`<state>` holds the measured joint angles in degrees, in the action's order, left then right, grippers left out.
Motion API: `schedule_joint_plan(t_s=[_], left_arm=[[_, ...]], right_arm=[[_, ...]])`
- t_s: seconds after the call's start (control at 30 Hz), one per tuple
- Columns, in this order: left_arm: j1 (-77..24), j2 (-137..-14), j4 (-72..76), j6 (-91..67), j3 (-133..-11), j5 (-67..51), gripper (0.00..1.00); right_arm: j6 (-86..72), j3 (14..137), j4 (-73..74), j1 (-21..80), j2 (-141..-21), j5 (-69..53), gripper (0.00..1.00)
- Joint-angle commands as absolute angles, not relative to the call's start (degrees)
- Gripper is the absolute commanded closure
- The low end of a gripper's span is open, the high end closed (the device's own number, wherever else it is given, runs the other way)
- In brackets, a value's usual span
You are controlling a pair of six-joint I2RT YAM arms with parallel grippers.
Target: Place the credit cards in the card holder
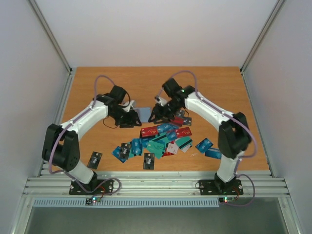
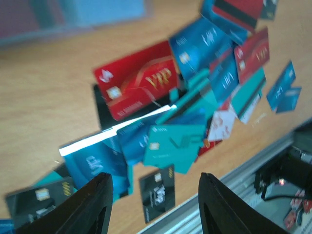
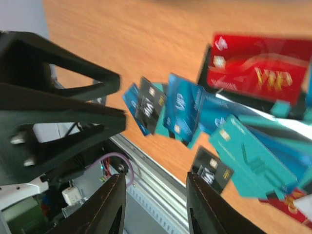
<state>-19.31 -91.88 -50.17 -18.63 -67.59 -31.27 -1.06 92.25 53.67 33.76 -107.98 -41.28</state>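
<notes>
credit cards (image 1: 161,141): thin glossy plastic rectangles, overlapping, too many to count
card holder (image 1: 143,114): one, flat, pale blue
left gripper (image 2: 155,195): spread, empty
right gripper (image 3: 156,190): spread, empty

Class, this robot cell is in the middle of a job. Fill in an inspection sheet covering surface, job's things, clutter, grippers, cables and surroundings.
Surface: orange-brown wooden table.
Job's things: credit cards heaped and overlapping near the middle, with a few loose ones toward the near edge; card holder lies open beyond the heap, between the two grippers.
Clutter: nothing seen.
Grippers: left gripper and right gripper are both open and empty, above the cards.
Cables: purple cables loop along both arms, off the cards.
Surroundings: pale walls on three sides; metal rail along the near edge.
</notes>
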Motion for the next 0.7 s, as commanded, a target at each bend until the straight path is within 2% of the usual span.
schedule_joint_plan(t_s=[0.0,0.2,0.37,0.67], left_arm=[[-25.2,-88.5,-52.5,-20.0,-65.5,-29.3,0.5],[-32.0,-87.5,-47.7,-24.0,-59.9,-29.6,0.53],[-36.4,-89.4,-43.6,-26.1,-56.2,-29.4,0.57],[-39.7,-97.0,-39.0,-23.6,-57.2,-30.4,0.61]], right_arm=[[-9.2,75.3,40.7,33.9,-97.2,-40.1,0.64],[-15.8,58.6,34.3,33.9,-84.1,-39.3,0.6],[-17.2,51.0,35.4,34.0,-74.7,-37.9,0.6],[-22.7,41.0,33.4,37.1,-66.2,-39.0,0.59]])
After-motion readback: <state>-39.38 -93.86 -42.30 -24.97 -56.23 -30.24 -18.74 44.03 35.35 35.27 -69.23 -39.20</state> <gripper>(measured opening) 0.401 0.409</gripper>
